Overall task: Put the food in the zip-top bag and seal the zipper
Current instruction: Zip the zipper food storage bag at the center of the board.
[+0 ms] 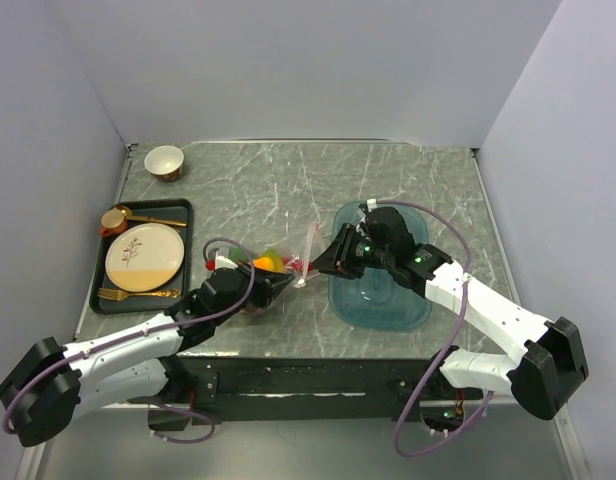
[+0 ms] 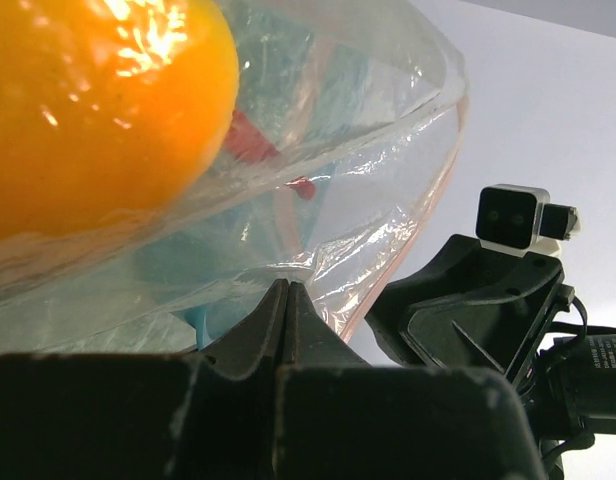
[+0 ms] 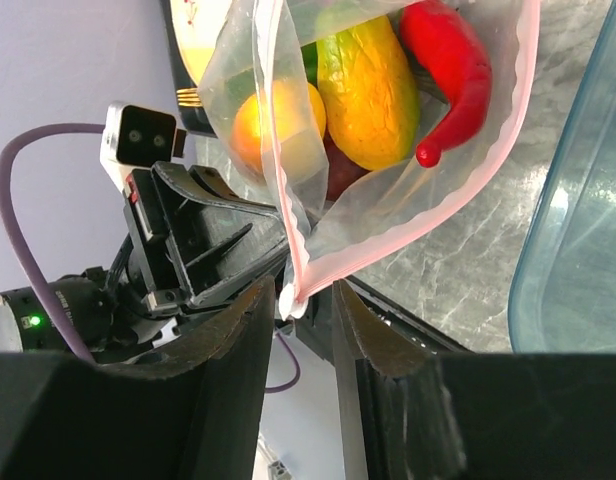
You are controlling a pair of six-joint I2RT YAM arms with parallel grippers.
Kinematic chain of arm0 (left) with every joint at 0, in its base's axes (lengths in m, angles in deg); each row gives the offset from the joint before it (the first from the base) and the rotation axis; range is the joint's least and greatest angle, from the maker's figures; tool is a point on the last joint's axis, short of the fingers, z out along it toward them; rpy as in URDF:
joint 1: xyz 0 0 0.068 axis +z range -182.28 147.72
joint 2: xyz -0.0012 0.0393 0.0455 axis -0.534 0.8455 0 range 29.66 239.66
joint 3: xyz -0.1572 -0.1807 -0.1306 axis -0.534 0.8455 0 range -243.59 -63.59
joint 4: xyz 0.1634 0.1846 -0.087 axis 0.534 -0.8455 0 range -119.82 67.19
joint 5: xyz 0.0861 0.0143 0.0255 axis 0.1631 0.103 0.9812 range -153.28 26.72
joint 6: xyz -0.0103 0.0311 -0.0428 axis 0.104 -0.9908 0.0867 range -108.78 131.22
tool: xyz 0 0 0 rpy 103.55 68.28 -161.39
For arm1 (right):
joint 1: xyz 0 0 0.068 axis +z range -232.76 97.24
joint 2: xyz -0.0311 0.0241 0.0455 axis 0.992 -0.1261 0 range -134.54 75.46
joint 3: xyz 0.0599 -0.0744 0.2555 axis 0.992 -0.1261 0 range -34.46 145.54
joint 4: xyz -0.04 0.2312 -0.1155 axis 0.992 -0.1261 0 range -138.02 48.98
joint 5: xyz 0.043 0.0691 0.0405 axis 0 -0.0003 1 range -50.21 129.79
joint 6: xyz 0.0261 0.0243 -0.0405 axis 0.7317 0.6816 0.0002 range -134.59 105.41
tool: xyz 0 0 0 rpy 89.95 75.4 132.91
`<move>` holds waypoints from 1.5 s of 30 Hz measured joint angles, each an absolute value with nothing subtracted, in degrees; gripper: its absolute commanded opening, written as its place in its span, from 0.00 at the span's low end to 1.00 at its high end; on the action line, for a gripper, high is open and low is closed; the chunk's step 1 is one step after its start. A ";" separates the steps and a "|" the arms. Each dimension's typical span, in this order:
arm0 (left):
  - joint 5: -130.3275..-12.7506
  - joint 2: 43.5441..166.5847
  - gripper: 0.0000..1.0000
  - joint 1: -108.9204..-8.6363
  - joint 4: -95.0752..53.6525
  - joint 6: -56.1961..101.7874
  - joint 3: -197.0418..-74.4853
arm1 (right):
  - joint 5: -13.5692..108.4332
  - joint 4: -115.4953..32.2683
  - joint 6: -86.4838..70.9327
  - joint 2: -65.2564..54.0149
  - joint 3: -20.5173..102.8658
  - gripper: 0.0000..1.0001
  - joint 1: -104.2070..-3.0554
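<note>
While left gripper (image 2: 288,292) clamped the crinkly clear plastic bag (image 3: 458,190) steady | right gripper (image 3: 306,296) stood open astride its pale pinkish zipper strip (image 3: 282,150), for sealing

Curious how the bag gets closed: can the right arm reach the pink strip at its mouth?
Probably yes: the right arm has its open jaws around one end of the strip on the bag, with the white slider between them.
</note>
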State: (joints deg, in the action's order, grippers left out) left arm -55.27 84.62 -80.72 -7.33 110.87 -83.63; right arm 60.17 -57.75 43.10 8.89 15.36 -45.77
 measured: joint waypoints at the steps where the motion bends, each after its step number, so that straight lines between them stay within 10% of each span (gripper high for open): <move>1: -55.29 84.62 0.01 -80.72 -7.33 110.87 -83.63 | 60.15 -57.79 43.12 8.89 15.36 0.37 -45.77; 45: -54.41 81.69 0.01 -80.72 -6.11 110.76 -81.59 | 64.52 -50.36 54.79 12.20 8.11 0.37 -44.10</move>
